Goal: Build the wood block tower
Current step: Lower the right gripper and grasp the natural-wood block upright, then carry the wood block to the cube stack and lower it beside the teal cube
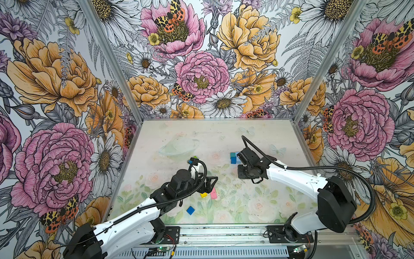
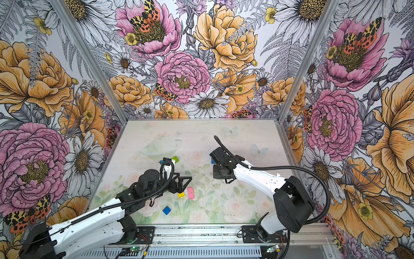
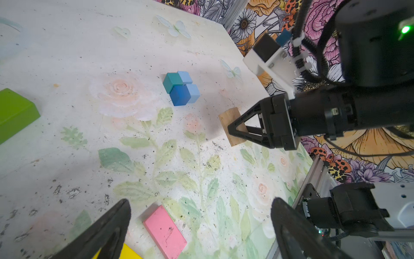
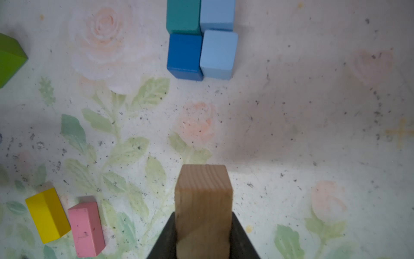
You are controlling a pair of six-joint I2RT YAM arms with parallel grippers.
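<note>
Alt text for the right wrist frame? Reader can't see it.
The right gripper is shut on a tan wooden brick, floral-print table beneath. Beyond it, a teal cube, a dark blue cube and two light blue cubes sit packed in a square. A yellow brick and a pink brick lie side by side, a green brick at the frame's edge.

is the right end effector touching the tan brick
Touching. The right wrist view shows the tan brick clamped in the right end effector, with its fingers pressed against both sides and no gap.

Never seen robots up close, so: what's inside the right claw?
A plain tan brick, clamped in the right gripper. The black fingers cover its sides, and its underside cannot be seen.
</note>
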